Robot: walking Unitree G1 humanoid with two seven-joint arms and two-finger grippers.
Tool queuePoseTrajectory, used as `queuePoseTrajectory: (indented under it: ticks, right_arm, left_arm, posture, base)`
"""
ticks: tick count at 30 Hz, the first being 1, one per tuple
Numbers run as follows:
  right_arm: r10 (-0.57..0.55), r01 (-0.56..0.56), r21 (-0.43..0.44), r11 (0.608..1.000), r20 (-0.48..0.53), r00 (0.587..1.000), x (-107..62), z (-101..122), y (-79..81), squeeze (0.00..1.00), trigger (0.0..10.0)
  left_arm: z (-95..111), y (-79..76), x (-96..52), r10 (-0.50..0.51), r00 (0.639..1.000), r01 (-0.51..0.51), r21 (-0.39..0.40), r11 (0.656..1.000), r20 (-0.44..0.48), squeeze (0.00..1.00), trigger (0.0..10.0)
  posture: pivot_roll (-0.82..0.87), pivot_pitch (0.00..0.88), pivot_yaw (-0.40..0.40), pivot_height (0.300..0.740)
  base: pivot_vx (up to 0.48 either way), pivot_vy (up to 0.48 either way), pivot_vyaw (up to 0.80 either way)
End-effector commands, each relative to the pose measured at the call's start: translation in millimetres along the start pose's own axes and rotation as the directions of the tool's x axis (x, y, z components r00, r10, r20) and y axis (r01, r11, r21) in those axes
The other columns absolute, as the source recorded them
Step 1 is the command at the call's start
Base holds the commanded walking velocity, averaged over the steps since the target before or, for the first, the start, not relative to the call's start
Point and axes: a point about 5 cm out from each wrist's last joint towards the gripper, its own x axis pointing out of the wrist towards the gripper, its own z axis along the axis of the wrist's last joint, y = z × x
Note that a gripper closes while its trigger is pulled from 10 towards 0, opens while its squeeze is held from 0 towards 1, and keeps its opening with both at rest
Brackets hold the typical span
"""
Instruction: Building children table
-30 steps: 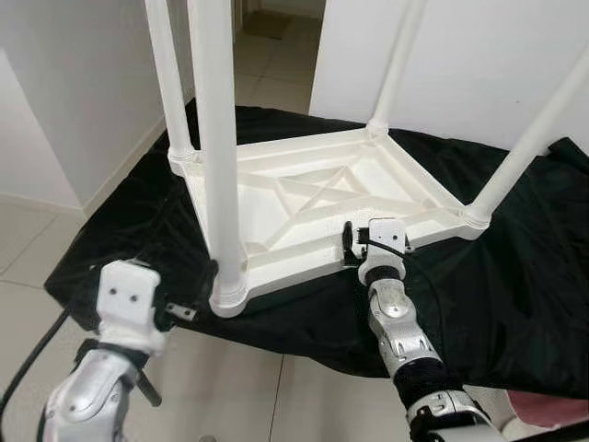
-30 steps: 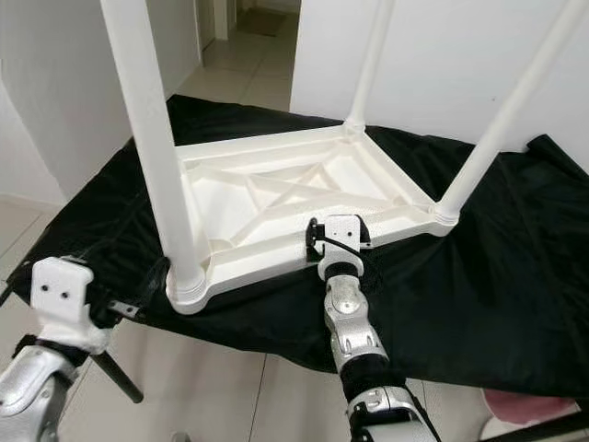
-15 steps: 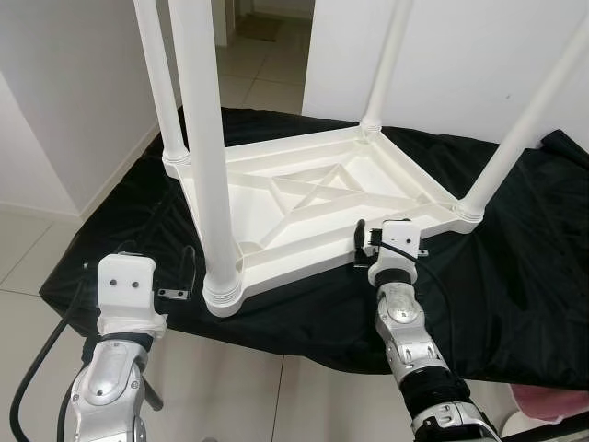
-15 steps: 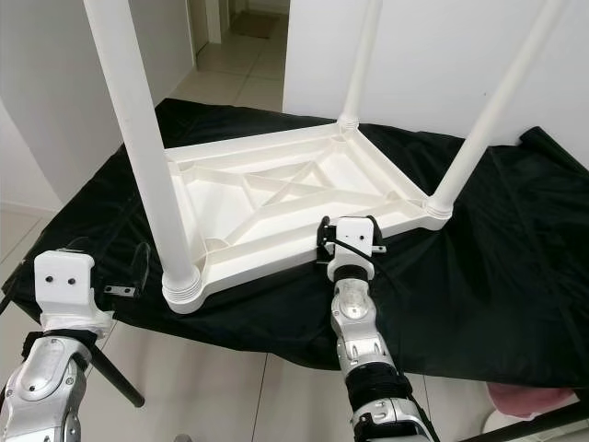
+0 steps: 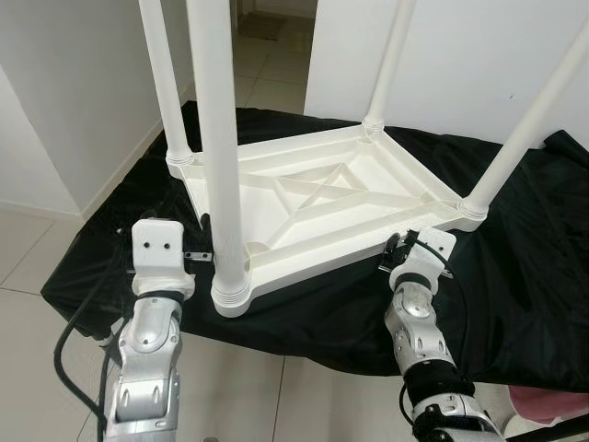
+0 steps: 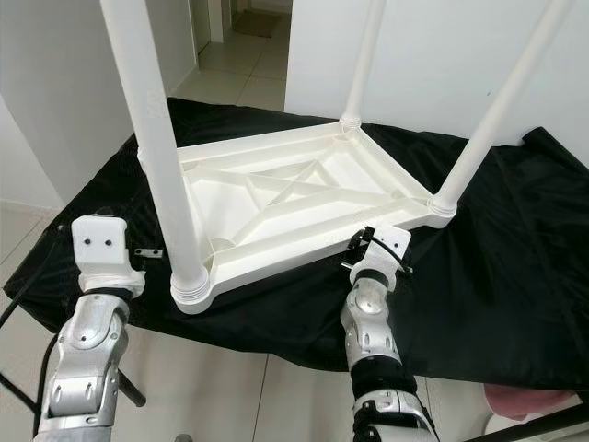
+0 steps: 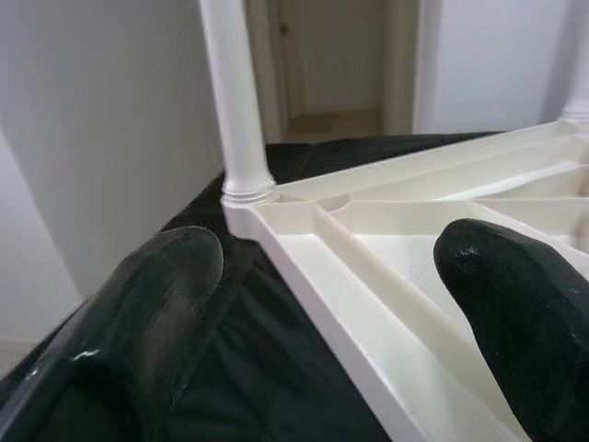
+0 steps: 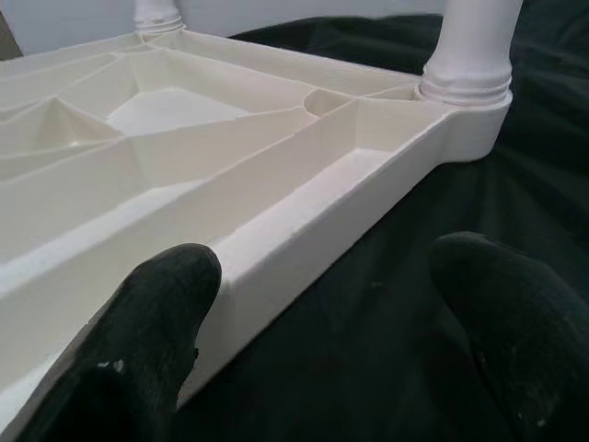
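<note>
A white plastic children's table (image 5: pixel 313 189) lies upside down on a black cloth (image 5: pixel 525 276), its legs pointing up. The nearest leg (image 5: pixel 216 138) stands in the front left corner socket. My left gripper (image 5: pixel 204 238) is at the table's left rim beside that leg; in the left wrist view it (image 7: pixel 331 276) is open, the rim (image 7: pixel 313 267) running between its fingers (image 7: pixel 156 304). My right gripper (image 5: pixel 394 250) is at the near rim, close to the right corner leg (image 5: pixel 529 124). In the right wrist view it (image 8: pixel 322 304) is open, the rim's outer wall (image 8: pixel 304 249) between the fingers.
The cloth-covered surface ends just in front of me, over a pale tiled floor (image 5: pixel 37 258). White walls stand left and behind, with a doorway (image 5: pixel 267 28) at the back. A black cable (image 5: pixel 78 322) hangs by my left arm. Something pink (image 5: pixel 552 402) lies bottom right.
My left gripper has moved in to the table's left rim beside the nearest leg. My right gripper has slid right along the near rim toward the right corner.
</note>
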Motion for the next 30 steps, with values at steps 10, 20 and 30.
queuePoseTrajectory:
  ticks: [10, 20, 30]
  right_arm:
    - [-0.109, 0.129, 0.132, 0.983, -0.146, 0.983, 9.2, -12, -19.5, 0.0, 10.0]
    - [0.057, -0.018, 0.194, 0.981, -0.202, 0.978, 24.3, -12, -17.6, 0.0, 10.0]
    - [0.236, -0.236, 0.028, 0.971, -0.224, 0.946, 34.7, -6, -4.6, 0.0, 10.0]
  left_arm:
    - [-2, -61.7, 8.7, -0.246, 0.968, 0.249, -0.116, 0.961, 0.042, 0.0, 10.0]
    - [10, -80.3, 8.3, -0.388, 0.915, 0.402, -0.194, 0.895, 0.111, 0.0, 10.0]
    - [21, -91.3, 6.4, -0.455, 0.877, 0.477, -0.171, 0.862, 0.155, 0.0, 10.0]
  posture:
    - [0.09, 0.039, -0.008, 0.74]
    - [0.08, 0.032, 0.003, 0.74]
    - [0.09, 0.032, -0.007, 0.74]
  base:
    - [0.0, 0.0, 0.0]
    - [0.0, 0.0, 0.0]
    - [0.0, 0.0, 0.0]
